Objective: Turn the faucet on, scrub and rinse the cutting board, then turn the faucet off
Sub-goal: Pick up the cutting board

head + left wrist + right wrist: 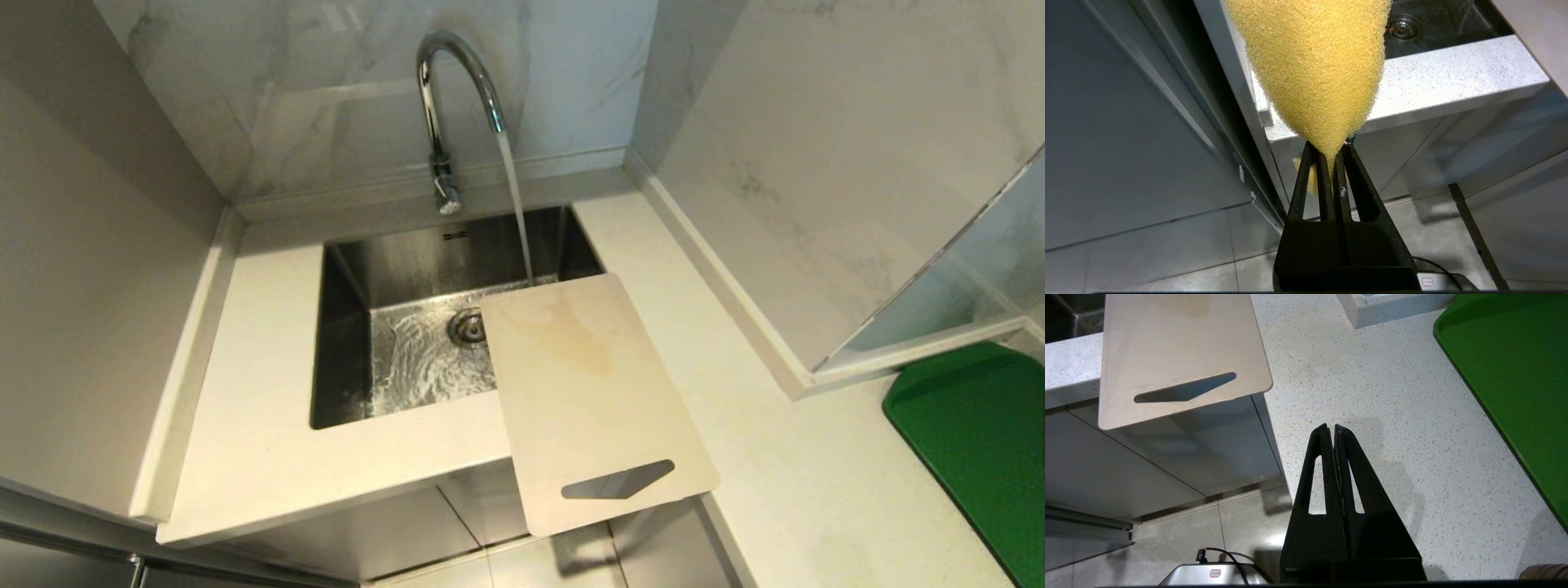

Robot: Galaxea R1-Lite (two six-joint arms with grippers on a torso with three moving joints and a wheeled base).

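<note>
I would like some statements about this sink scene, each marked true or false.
1. Water runs from the faucet. True.
2. The cutting board lies wholly inside the sink. False: it rests on the counter, partly over the sink and past the front edge.
3. The left gripper holds a yellow sponge. True.
4. The right gripper grips the cutting board. False: it is shut, empty, over the counter.
5. The board has a yellowish stain. True.

Neither arm shows in the head view. The left gripper [1331,149] is held up above counter height, its black fingers clamped on a yellow sponge [1316,65]. The right gripper [1334,428] hovers over the counter, fingers pressed together, holding nothing.
</note>
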